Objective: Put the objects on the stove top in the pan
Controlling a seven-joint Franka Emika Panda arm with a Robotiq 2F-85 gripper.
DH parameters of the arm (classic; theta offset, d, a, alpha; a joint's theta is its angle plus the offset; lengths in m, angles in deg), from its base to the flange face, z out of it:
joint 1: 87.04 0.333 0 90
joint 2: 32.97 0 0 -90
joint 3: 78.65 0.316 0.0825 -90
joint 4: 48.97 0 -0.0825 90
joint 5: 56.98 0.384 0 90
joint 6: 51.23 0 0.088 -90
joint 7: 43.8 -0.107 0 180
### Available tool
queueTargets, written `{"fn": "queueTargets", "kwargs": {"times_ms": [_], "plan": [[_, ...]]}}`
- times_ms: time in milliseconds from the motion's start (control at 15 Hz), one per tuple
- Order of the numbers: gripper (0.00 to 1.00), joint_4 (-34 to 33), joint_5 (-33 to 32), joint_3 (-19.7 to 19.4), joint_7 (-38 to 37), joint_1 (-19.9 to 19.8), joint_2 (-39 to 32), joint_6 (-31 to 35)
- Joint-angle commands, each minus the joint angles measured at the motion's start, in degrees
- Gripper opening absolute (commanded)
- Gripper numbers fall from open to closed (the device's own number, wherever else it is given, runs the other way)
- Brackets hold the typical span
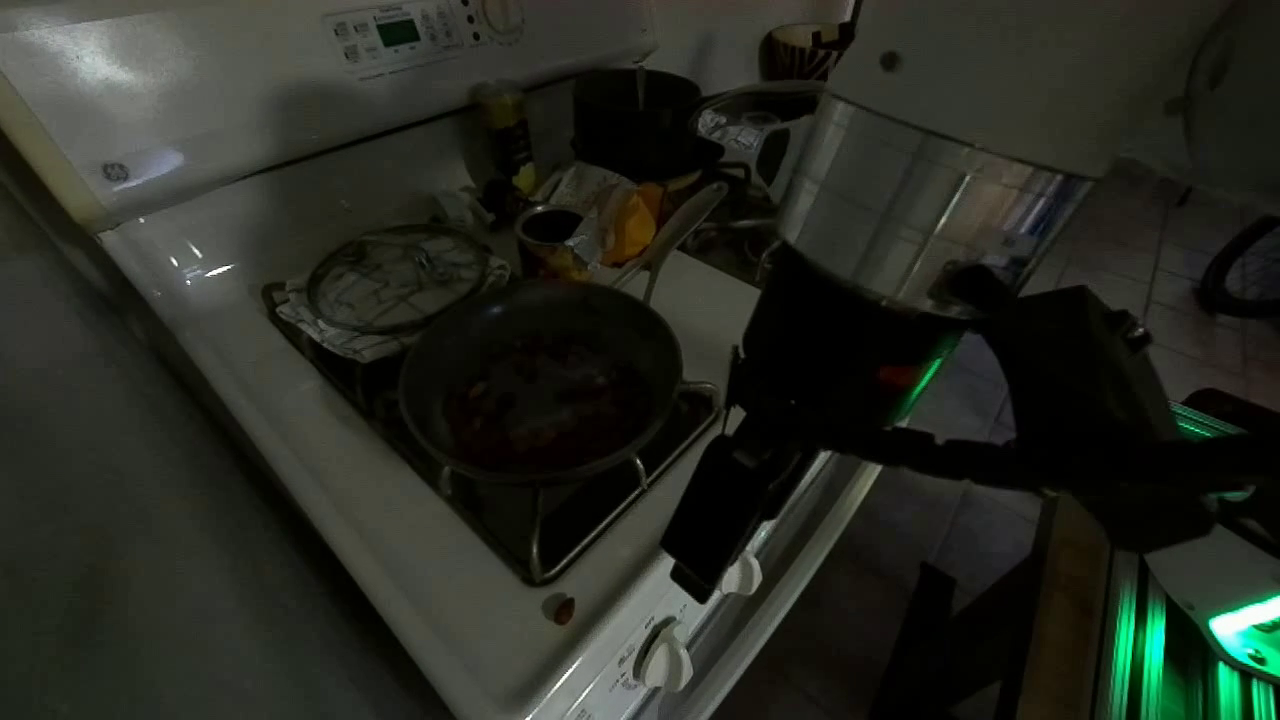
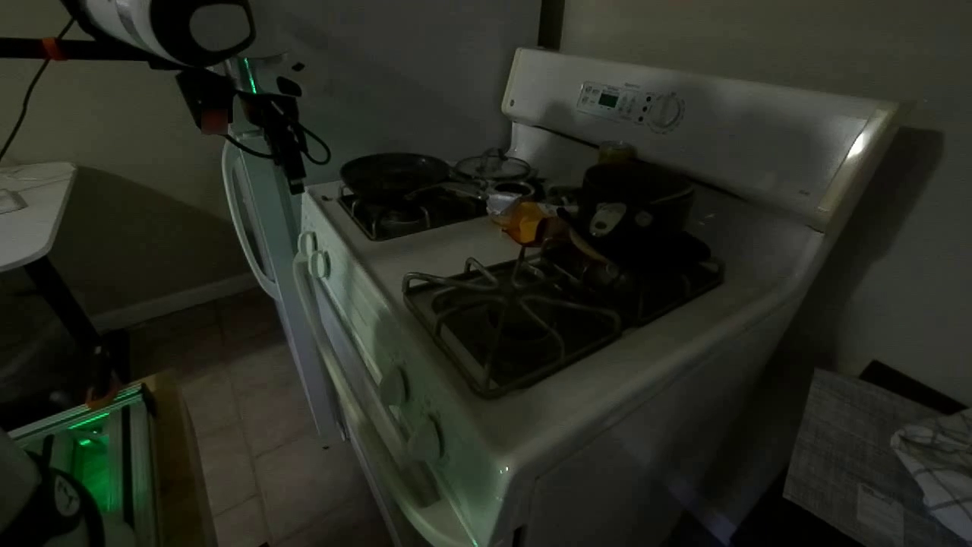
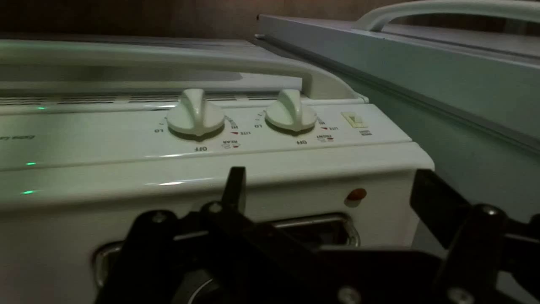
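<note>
Gripper (image 3: 331, 190) hangs near the front edge of the stove top (image 1: 450, 590), by the knobs (image 1: 667, 657); height above the enamel is hard to judge. Fingers (image 3: 235, 188) stand wide apart with nothing in hold; the gap is bare apart from what shows beyond it.

Reddish-brown piece (image 3: 357, 194), small, lies on bare enamel by the front corner, near the burner grate (image 1: 537, 530). Pan (image 1: 540, 390) sits on that grate, its inside too dark to sort contents from surface.

Judgement: step in hand is the approach to the piece; transfer not yet done. Whether other items on the stove top are meant too is unclear.

Method: in the wrist view the piece shows off-centre, toward the finger by the side edge. A small sideways correction should centre it. The tips seem aimed short, at the front edge, so a move in toward the grate is likely needed, then slow descent until the tips straddle the piece, barely off the enamel.

Risk: the piece looks rounded; uneven contact could flick it under the grate or over the edge. Gentle closing advised. Lift above the pan's rim before crossing; release low, over the middle.
</note>
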Motion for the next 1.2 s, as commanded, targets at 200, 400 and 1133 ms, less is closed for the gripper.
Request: {"fn": "queueTargets", "kwargs": {"times_ms": [200, 400, 1133], "plan": [[1.00, -1.8, 1.2, 0.6, -5.1, 2.0, -6.3, 12.7], [1.00, -3.5, -1.8, 0.3, -6.9, 2.3, -8.9, 13.7], [1.00, -5.1, -1.4, -0.8, -2.6, 3.2, -13.2, 17.2]]}}
